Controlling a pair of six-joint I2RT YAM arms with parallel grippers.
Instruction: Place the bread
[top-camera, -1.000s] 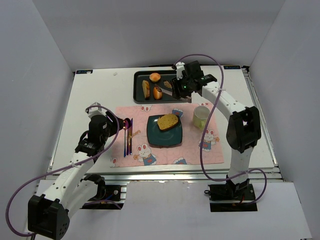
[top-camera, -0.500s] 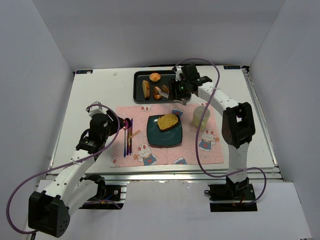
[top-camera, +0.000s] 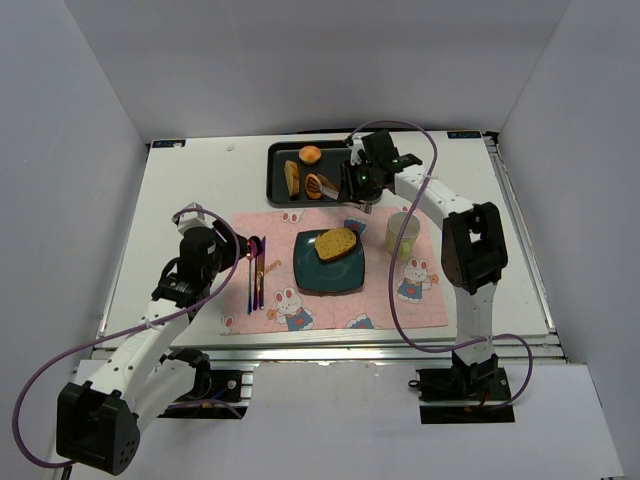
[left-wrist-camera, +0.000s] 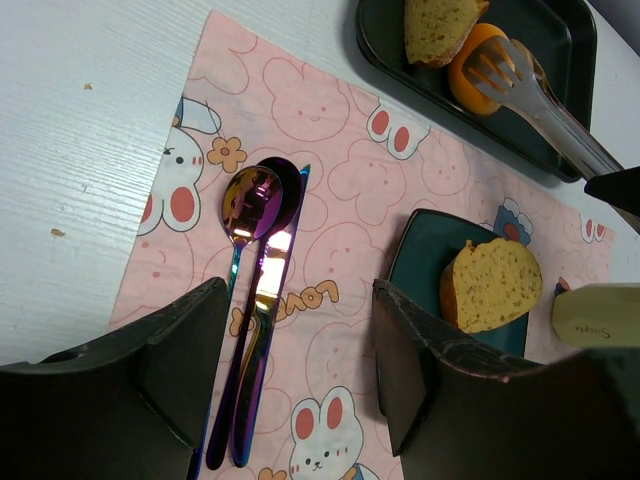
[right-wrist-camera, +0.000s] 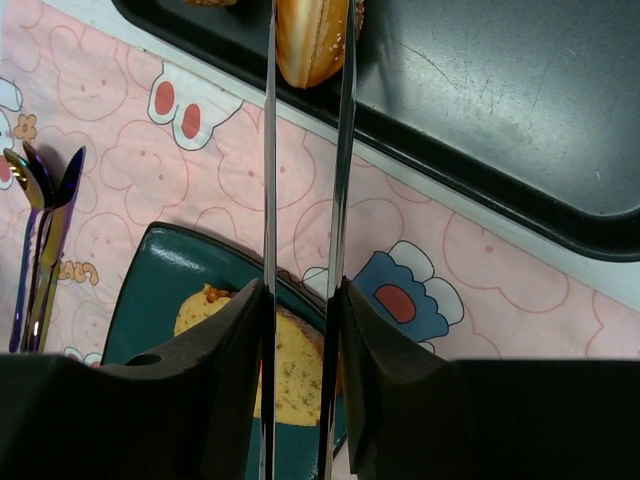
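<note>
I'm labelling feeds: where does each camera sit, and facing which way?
Top external: above and behind, looking down on the table; both arms show.
Left wrist: on the left arm, down at the spoon; open left pincer shows.
Right wrist: on the right arm, along the tongs toward the roll; right pincer grips them.
All share the plated slice.

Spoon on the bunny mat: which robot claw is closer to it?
Left. The left claw hovers right beside the spoon. The right claw is far off by the black tray, gripping tongs.
</note>
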